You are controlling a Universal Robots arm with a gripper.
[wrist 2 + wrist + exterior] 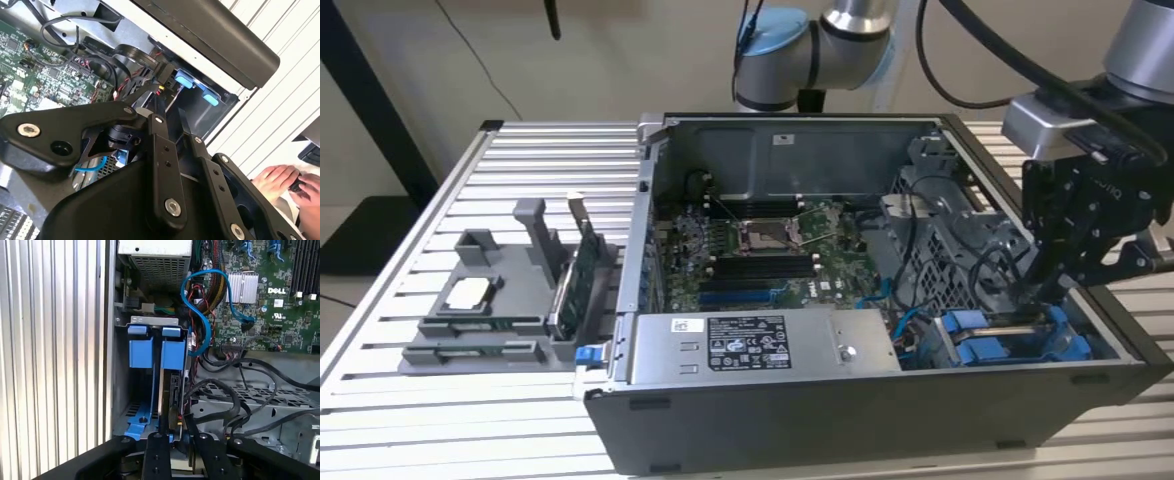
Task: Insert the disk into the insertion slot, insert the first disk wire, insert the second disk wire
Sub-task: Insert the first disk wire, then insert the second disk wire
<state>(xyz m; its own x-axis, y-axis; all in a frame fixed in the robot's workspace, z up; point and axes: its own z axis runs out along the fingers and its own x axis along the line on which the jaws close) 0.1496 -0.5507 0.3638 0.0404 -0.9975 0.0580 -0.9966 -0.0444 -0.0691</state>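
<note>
Hovering at the insertion slot [120,390], the gripper [175,421] sits just beside the seated disk [172,357]; clamped or not, can't tell. Wiring-in wants a straight push, clear of the loose black cables [220,390].

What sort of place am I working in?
Probably a robotics lab bench: an open computer case sits on a slatted aluminium table, a grey parts fixture beside it, a person's hand nearby.

The gripper [176,421] is at the near end of the disk [173,387], which stands on edge in its blue carrier [173,354] inside the slot [120,390], beside a second carrier [141,352]. Black wires [235,400] bunch just beside the gripper. A blue cable [200,315] loops over the motherboard [280,315]. The ribbed bench [50,340] lies outside the case wall.
</note>
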